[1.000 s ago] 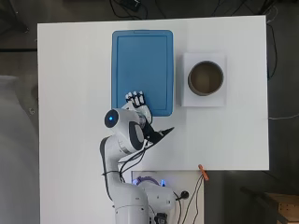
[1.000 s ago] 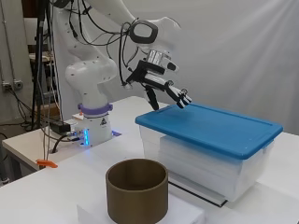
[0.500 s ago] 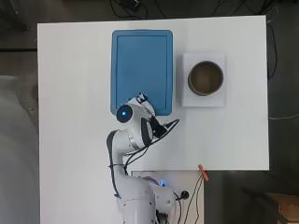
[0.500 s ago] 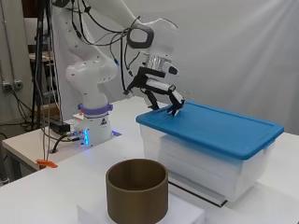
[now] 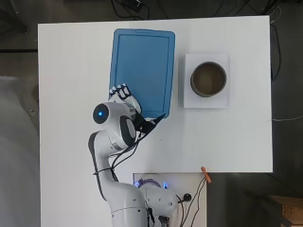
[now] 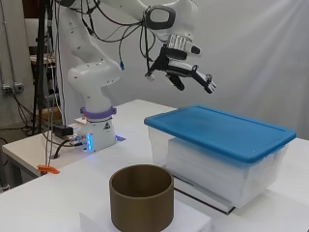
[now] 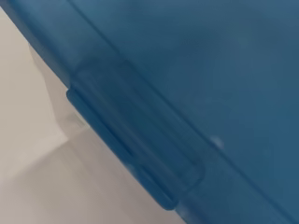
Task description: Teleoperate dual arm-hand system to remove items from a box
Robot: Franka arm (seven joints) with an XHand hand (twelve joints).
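On the white desk, the arm reaches from its base toward the box; the hand hovers above the near end of the blue lid, fingers spread and fairly straight, grasping nothing, not even the lid; the lid sits closed on the clear box; farther right in the overhead view, a brown round container stands on a white block, just beside the box.

White arm, blk cables, purple base ring, blk & white hand
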